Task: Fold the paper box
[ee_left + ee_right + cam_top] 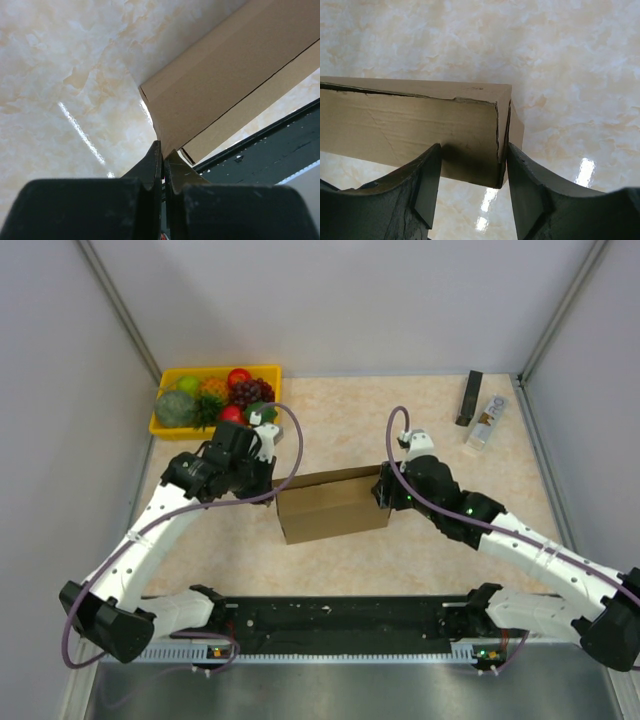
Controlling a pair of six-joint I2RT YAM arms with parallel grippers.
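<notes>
Brown corrugated cardboard: the rectangular paper box point(335, 505) sits mid-table on the beige marbled tabletop point(340, 420), one long face turned toward the arm bases. You have an arm at each end of it.

Left gripper point(164, 160): in the left wrist view the two black fingers point(152, 167) are drawn almost together, with a thin cardboard edge at the box's corner running down into the narrow slit between them. Read this as pinched on the box wall. From above, it meets the box at its far left corner.

Right gripper point(472, 170): the jaws stand wide apart. The box's right end corner fills the gap in the right wrist view, and the end panel's edge touches the inner face of one finger point(525, 192). A creased seam shows along the top edge there.

Well apart from the box, a yellow plastic tray of fruit point(262, 370) sits at the far left corner of the table. A black bar point(470, 398) and a small pale object point(485, 425) lie at far right; what the pale object is cannot be made out.
</notes>
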